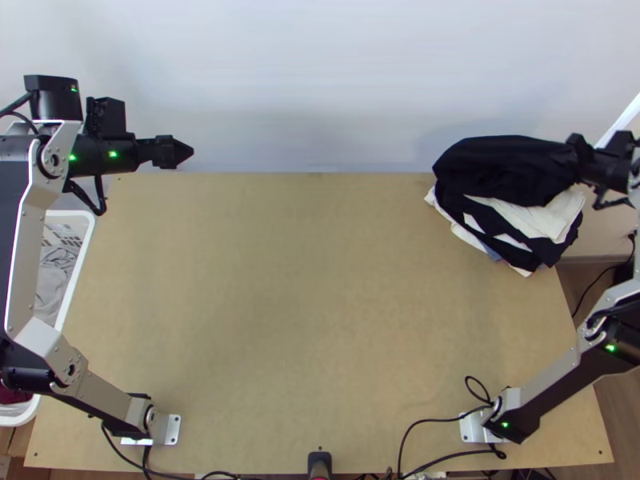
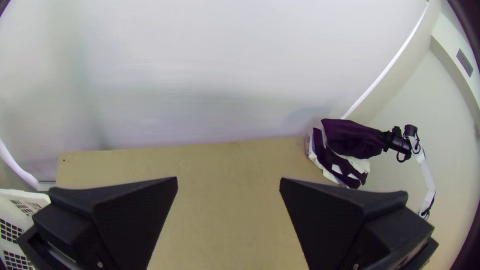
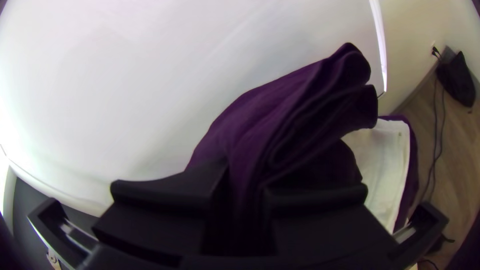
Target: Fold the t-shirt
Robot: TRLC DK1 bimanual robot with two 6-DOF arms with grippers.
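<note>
Two jointed silver-and-black robot arms, one left (image 1: 28, 232) and one right (image 1: 552, 372), bear two black grippers, one left (image 1: 186, 152) and one right (image 1: 578, 154). There is one light wooden rectangular table (image 1: 288, 320), one white latticed plastic basket (image 1: 83, 244), one dark bunched cloth (image 1: 504, 168) and one pile of dark and white folded cloths (image 1: 556, 216).

Pale wall (image 1: 320, 80) behind light wooden table (image 1: 280, 320)

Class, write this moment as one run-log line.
right gripper: holding dark garment atop clothes pile | left gripper: open, empty, near far-left corner of table
</note>
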